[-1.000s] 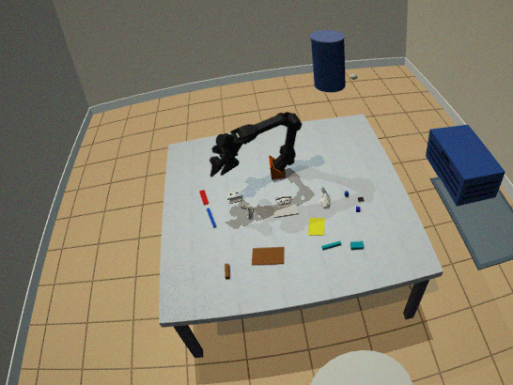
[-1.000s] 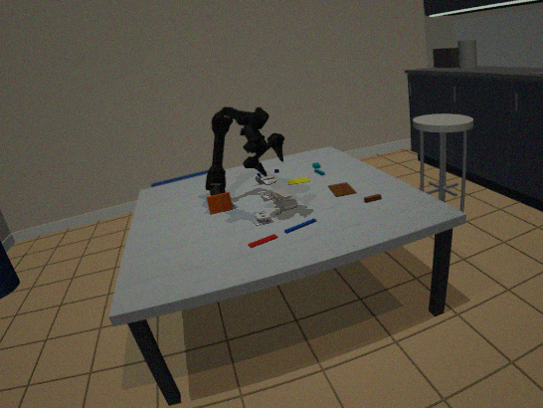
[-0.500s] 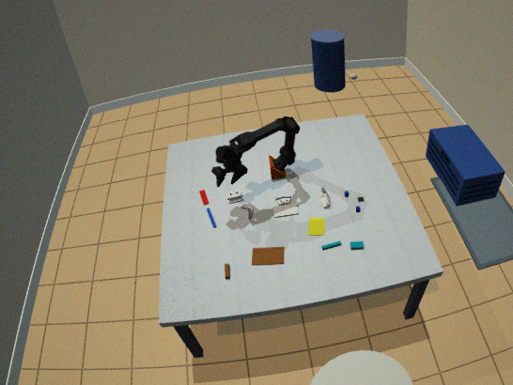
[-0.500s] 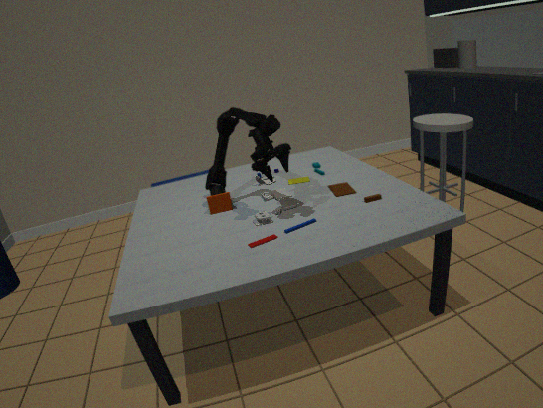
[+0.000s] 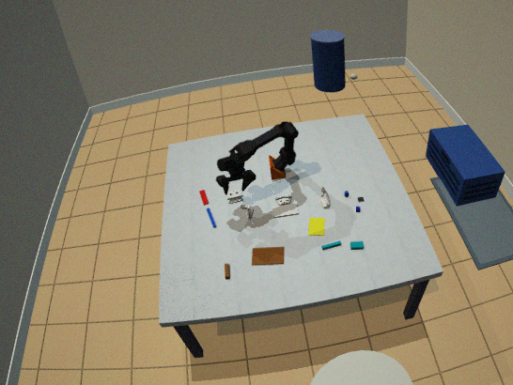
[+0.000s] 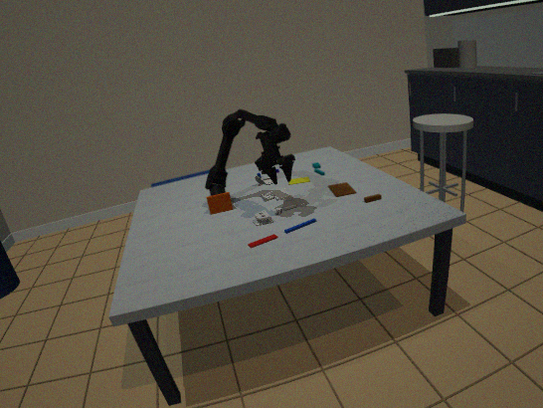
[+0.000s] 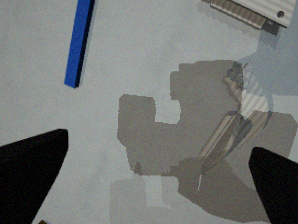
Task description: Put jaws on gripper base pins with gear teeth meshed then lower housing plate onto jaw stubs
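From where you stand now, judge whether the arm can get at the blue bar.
Probably yes: the end effector is open and empty near the blue bar, and nothing visible lies on it.
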Tool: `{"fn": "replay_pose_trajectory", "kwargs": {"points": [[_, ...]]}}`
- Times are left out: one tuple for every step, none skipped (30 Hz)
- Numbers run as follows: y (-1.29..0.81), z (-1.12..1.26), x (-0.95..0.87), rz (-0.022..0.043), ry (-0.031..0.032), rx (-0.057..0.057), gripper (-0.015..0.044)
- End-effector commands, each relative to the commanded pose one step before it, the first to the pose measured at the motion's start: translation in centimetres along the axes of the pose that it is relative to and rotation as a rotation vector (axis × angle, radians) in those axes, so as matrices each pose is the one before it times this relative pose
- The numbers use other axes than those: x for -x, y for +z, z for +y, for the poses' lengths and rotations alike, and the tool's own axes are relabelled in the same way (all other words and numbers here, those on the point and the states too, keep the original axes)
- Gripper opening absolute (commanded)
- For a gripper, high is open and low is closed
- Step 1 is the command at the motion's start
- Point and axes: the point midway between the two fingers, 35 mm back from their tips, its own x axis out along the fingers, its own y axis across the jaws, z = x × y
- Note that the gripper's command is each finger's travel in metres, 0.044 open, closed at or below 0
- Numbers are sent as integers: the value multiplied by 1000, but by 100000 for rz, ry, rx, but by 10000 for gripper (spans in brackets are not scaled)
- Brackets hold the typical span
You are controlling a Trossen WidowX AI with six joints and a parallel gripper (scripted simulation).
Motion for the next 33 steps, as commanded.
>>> {"fn": "replay_pose_trajectory", "kwargs": {"points": [[-730,-857,-951,266,-6403,-6554,440],[-179,-231,-174,-65,-1451,-1609,440],[-174,-232,-174,-95,-1447,-1619,440],[-169,-234,-174,-124,-1442,-1629,440],[-164,-235,-174,-153,-1436,-1638,440],[-159,-236,-174,-182,-1430,-1648,440],[-154,-237,-174,-210,-1423,-1658,440],[-150,-238,-174,-238,-1416,-1668,440],[-133,-219,-162,-253,-1286,-1536,440],[-129,-220,-161,-272,-1280,-1544,440],[-125,-220,-161,-294,-1272,-1553,440],[-120,-221,-160,-314,-1264,-1561,440],[-116,-221,-160,-337,-1256,-1570,440],[-113,-222,-160,-358,-1247,-1579,440],[-109,-222,-159,-377,-1238,-1587,440],[-105,-222,-159,-396,-1229,-1596,440],[-100,-220,-157,-410,-1209,-1590,440],[-75,-171,-122,-332,-933,-1242,440],[-44,-103,-73,-205,-557,-748,440],[-14,-34,-24,-69,-185,-250,440],[0,0,0,0,0,0,440],[0,0,0,0,0,0,440],[0,0,0,0,0,0,440],[0,0,0,0,0,0,440],[-9,7,-168,4,0,2,440],[-23,17,-504,11,-3,6,440],[-24,14,-838,18,-14,12,440],[-5,-8,-1019,21,-32,16,440],[16,-27,-830,16,-39,15,440],[19,-24,-496,9,-29,9,440],[8,-10,-165,3,-10,3,440],[0,0,0,0,0,0,440],[0,0,0,0,0,0,440]]}}
